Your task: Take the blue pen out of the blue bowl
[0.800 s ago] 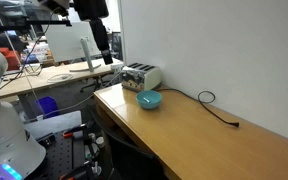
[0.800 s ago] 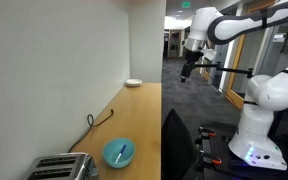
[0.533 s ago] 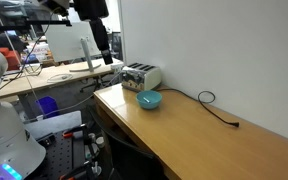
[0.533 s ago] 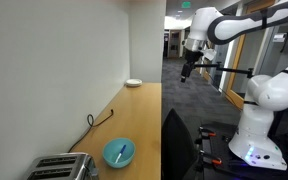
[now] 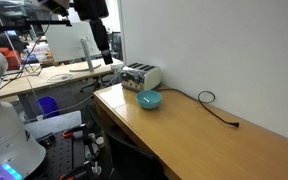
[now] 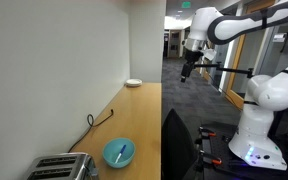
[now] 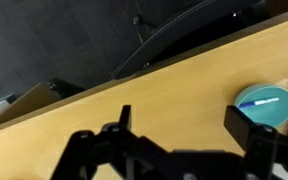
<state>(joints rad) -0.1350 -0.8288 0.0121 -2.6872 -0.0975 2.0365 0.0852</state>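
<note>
Nothing has moved since before: your hand (image 6: 186,71) hangs well clear of the bench (image 6: 144,112), fingers spread wide (empty), the blue pen (image 7: 267,101) lying in the blue bowl (image 7: 246,94).

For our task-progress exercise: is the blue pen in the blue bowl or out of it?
In. The blue pen lies inside the blue bowl, within its rim; the pincer hangs far off.

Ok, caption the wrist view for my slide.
Open gripper hovering above the wooden table, with the blue pen lying inside the blue bowl at right.
</note>
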